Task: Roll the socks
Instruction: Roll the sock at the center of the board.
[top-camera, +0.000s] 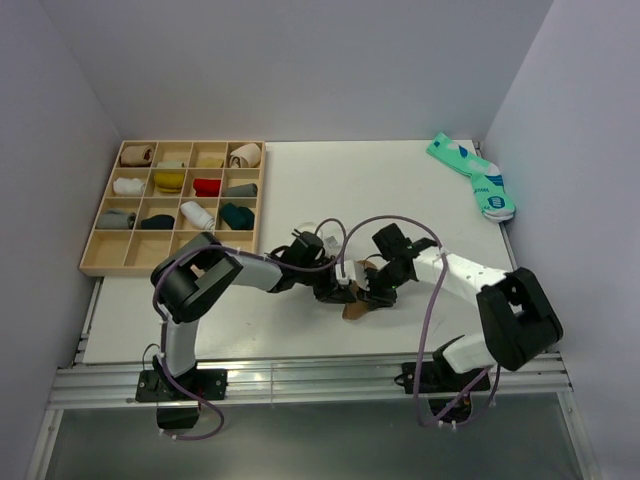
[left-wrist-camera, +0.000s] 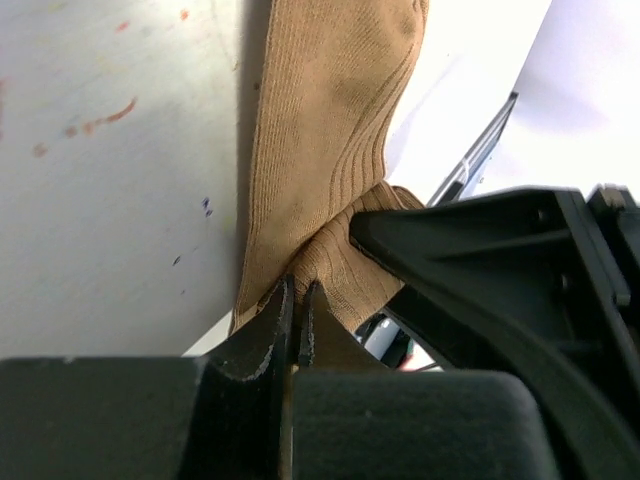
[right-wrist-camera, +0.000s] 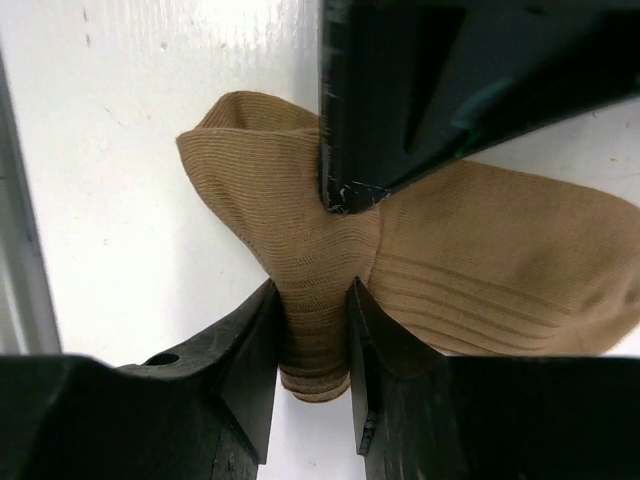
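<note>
A tan-brown sock (top-camera: 355, 306) lies near the table's front edge, between both arms. My left gripper (left-wrist-camera: 298, 288) is shut on a fold of this sock (left-wrist-camera: 330, 120), its tips nearly touching. My right gripper (right-wrist-camera: 313, 300) is shut on a bunched roll of the same sock (right-wrist-camera: 500, 260), with fabric filling the gap between its jaws. The two grippers meet over the sock, left gripper (top-camera: 343, 291) beside right gripper (top-camera: 376, 290). The left gripper's finger (right-wrist-camera: 400, 100) presses the sock just above the right jaws. A teal pair (top-camera: 470, 175) lies flat at the far right corner.
A wooden compartment tray (top-camera: 110, 252) holding several rolled socks stands at the far left. The table's front edge and metal rail (top-camera: 300, 375) run close in front of the grippers. Grey walls close in on both sides.
</note>
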